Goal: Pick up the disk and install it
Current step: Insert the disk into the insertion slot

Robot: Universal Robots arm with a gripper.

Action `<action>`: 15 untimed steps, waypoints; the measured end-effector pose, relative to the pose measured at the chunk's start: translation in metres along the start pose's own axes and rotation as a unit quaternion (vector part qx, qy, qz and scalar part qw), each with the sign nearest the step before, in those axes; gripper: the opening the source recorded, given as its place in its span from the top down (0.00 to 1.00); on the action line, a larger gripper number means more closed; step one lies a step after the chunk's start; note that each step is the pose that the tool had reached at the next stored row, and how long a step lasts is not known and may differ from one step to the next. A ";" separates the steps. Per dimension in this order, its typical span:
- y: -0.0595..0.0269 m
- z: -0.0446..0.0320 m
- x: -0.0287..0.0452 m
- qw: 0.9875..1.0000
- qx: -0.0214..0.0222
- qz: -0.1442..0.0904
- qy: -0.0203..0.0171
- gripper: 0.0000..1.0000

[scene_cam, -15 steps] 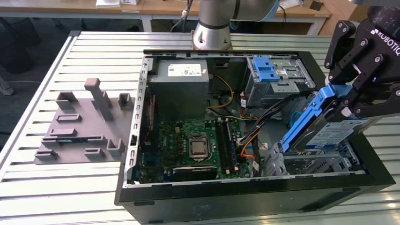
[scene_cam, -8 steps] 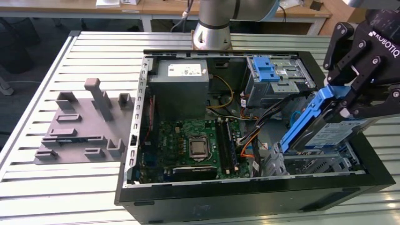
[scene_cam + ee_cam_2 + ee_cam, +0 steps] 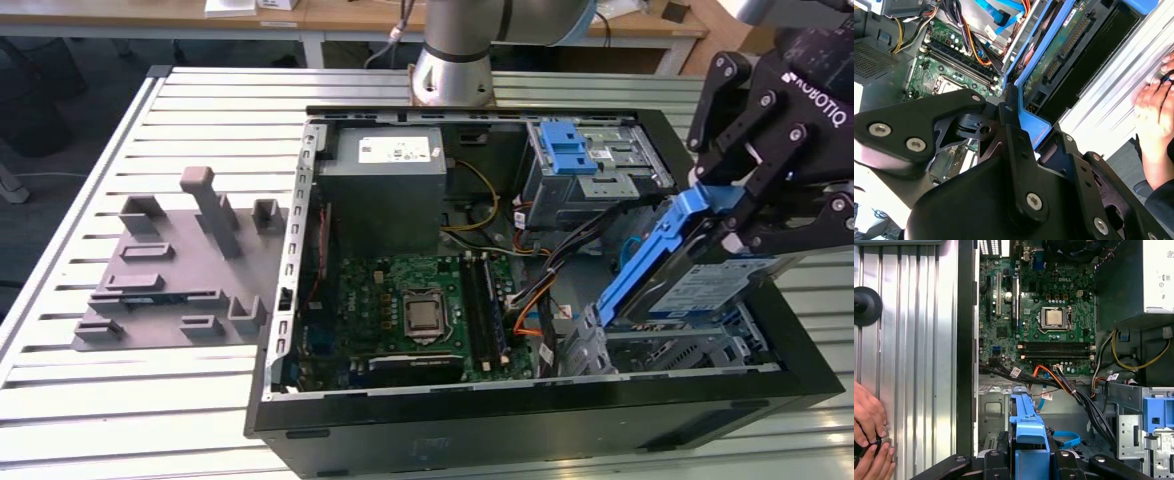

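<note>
Above computer case [image 3: 534,415] corner drive bay [image 3: 667,352]: disk [image 3: 701,290], tilted, clamped in gripper [image 3: 731,218] fingers; best levelled and squared to bay.

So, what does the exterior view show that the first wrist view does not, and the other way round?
Exterior view: the grey fixture plate on the table at the exterior view's left, and the disk's labelled face, tilted, clamped in the gripper over the case. First wrist view: a person's hand over the table beside the case. Shared: the motherboard, the power supply box and the disk's blue frame.
</note>
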State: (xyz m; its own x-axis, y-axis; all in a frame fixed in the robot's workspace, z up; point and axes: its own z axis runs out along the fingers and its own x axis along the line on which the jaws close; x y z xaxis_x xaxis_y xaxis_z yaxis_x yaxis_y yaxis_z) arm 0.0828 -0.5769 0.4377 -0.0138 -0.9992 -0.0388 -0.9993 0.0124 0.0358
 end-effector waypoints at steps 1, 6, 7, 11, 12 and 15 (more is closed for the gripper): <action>0.0000 0.0003 -0.0002 1.000 0.000 0.000 0.000 0.64; -0.0001 0.0018 -0.0007 1.000 0.000 0.000 0.000 0.64; -0.0001 0.0022 -0.0008 1.000 0.000 0.000 0.000 0.64; -0.0001 0.0037 -0.0010 1.000 0.000 0.000 0.000 0.64; -0.0001 0.0043 -0.0010 1.000 0.000 0.000 0.000 0.64; -0.0002 0.0065 -0.0009 1.000 0.000 0.000 0.000 0.64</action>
State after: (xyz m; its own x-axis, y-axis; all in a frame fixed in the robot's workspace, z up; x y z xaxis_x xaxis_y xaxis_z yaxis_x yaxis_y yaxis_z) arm 0.0828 -0.5758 0.4312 -0.0138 -0.9992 -0.0388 -0.9993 0.0124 0.0359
